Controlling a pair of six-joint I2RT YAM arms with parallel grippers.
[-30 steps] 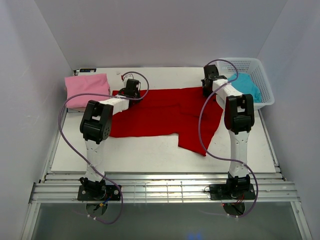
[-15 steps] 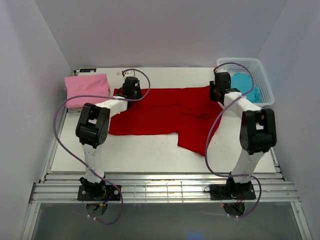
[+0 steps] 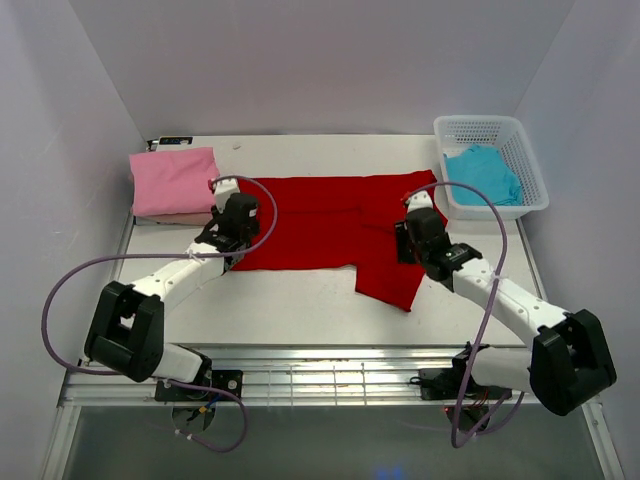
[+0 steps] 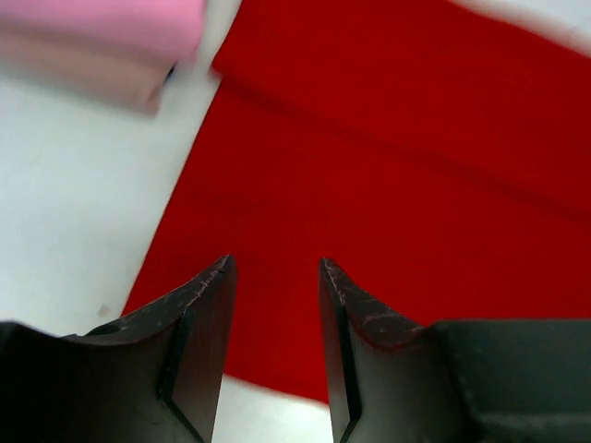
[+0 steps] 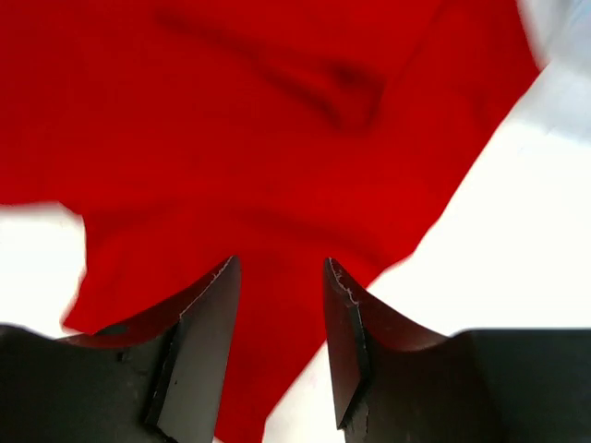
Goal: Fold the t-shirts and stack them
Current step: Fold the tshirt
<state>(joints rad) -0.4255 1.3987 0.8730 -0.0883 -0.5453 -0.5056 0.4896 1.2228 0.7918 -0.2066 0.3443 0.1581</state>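
The bright red t-shirt (image 3: 330, 222) lies folded in half lengthwise across the middle of the table, one sleeve pointing toward the near edge. My left gripper (image 3: 238, 222) hovers over its left side, open with nothing between the fingers. In the left wrist view (image 4: 275, 268) the red cloth (image 4: 388, 157) and its near edge show through the gap. My right gripper (image 3: 421, 240) hangs over the shirt's right side, also open and empty (image 5: 282, 268) above the red cloth (image 5: 231, 120). A folded pink shirt (image 3: 173, 180) rests on a paler beige one (image 3: 160, 216) at the far left. The turquoise shirt (image 3: 485, 172) lies in the basket.
The white lattice basket (image 3: 490, 128) stands at the far right corner. A small dark device (image 3: 172, 142) sits behind the pink stack. Bare white table (image 3: 300, 300) runs between the shirt and the metal rails at the near edge.
Both grippers were shut at the shirt's far corners, then opened and let go. Both arms have drawn back toward the near side, and the shirt now lies flatter.
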